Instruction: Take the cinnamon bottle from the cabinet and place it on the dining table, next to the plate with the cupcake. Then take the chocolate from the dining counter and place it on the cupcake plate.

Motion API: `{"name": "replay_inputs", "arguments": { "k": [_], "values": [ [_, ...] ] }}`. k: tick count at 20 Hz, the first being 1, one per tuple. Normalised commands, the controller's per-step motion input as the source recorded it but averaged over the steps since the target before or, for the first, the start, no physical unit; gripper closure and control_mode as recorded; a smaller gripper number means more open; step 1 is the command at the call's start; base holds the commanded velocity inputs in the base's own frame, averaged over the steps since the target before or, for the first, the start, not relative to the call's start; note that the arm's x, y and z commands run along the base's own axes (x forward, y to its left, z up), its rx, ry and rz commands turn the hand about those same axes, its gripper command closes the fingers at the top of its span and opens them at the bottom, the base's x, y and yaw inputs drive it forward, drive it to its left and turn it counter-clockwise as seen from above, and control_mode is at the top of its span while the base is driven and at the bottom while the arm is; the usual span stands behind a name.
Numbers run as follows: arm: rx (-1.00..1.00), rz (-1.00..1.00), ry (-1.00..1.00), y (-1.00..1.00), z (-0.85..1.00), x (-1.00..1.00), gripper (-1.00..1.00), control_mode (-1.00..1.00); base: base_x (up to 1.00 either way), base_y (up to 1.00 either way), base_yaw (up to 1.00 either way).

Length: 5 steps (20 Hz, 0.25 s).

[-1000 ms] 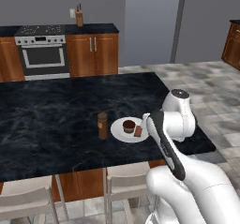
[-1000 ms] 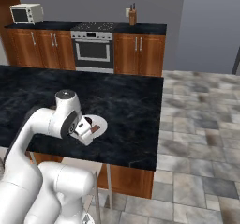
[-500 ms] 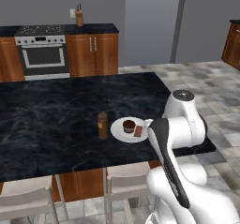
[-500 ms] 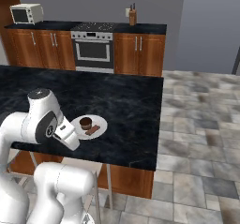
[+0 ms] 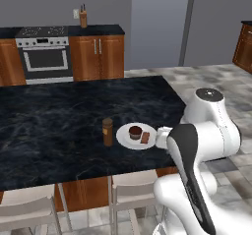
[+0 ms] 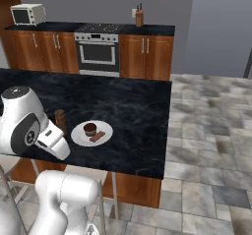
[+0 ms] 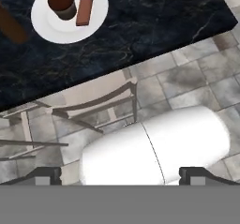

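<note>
Plate as landmark, on the dining table near its front edge. The cupcake sits on the plate; the chocolate lies flat on the plate just beside the cupcake, on the side away from the bottle. The cinnamon bottle stands upright on the marble just beside the plate, apart from its rim. In the hand view the same layout holds: plate, cupcake, chocolate, and what I take to be the bottle as a blurred brown shape at the frame edge.

My gripper has its fingers spread wide with nothing between them; it hangs off the table's front edge, well apart from the plate, looking down over a chair and the floor tiles.

Judgement: both placements look complete, so the step in hand is clearing away.

To do it well:
- keep the fingers apart, carry nothing off
- pull up and back from the plate, never across it
- give the upright bottle the widest berth; it would tip easily
- watch the elbow near the table edge and chair backs
</note>
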Motion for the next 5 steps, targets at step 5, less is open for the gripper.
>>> {"name": "replay_inputs", "arguments": {
  "k": [5],
  "values": [
    [-0.03, 0.2, -0.28, -0.01, -0.23, -0.58, -1.0, -1.0, 0.0, 0.0, 0.0]
  ]
}}
